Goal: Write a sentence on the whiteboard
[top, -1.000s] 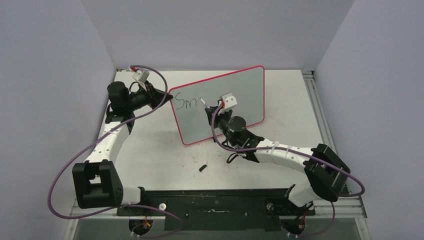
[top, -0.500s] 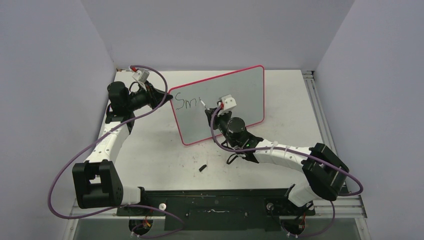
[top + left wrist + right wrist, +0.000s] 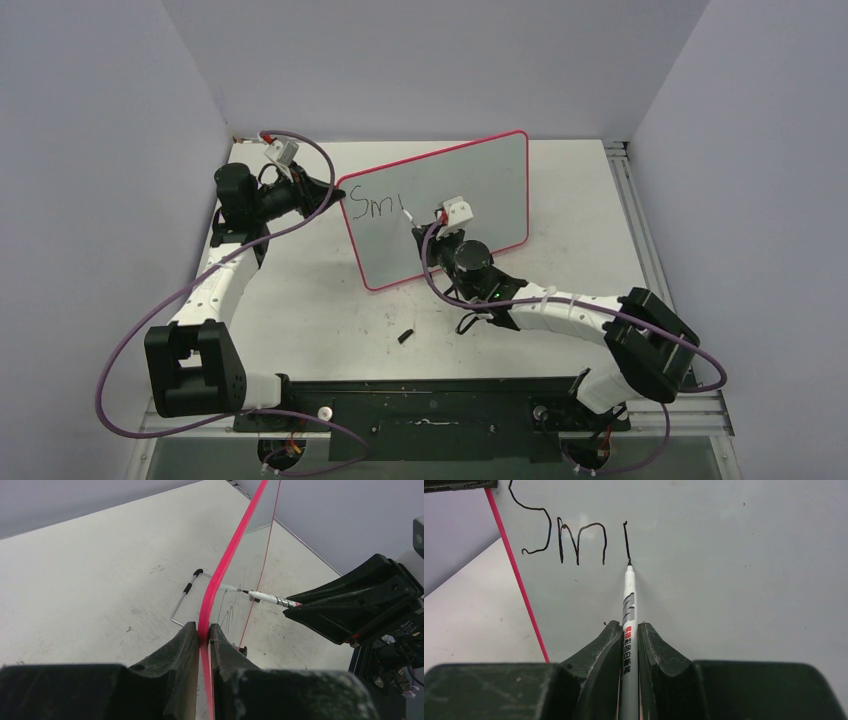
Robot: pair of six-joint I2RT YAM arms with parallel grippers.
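**Two letters written, a third stroke at its foot: brace the whiteboard, lift the tip cleanly**

At the left, the left gripper [image 3: 204,630] is closed narrow on the pink rim of the whiteboard [image 3: 480,190], with one finger on each face of its left edge. The whiteboard stands tilted on the far middle of the table [image 3: 300,300], between the two arms. A wire leg [image 3: 184,594] shows behind it. Keep this clamp firm. In all likelihood, any slack here lets the face yield under the tip and breaks the line.

Near the upper left corner of the face, "Sm" [image 3: 559,537] is complete. Just right of it stands a short vertical stroke [image 3: 626,542]. The tip of the marker [image 3: 629,605] touches the foot of that stroke. The right gripper [image 3: 629,630] is closed on the marker's barrel, which lies straight between the fingers and points at the face.

To do the step well, end the stroke with a straight lift off the face and avoid any sideways drag. Start the next letter just to the right, on the same baseline as "Sm". Keep the pressure light and even, and keep the barrel at its present angle so it does not twist in the grip.

Compared with one second earlier, the vertical stroke is new. The face then showed "Sm" alone, with the tip higher, near where the stroke begins. The right gripper now sits slightly lower against the face. The left gripper and the whiteboard hold the same place.
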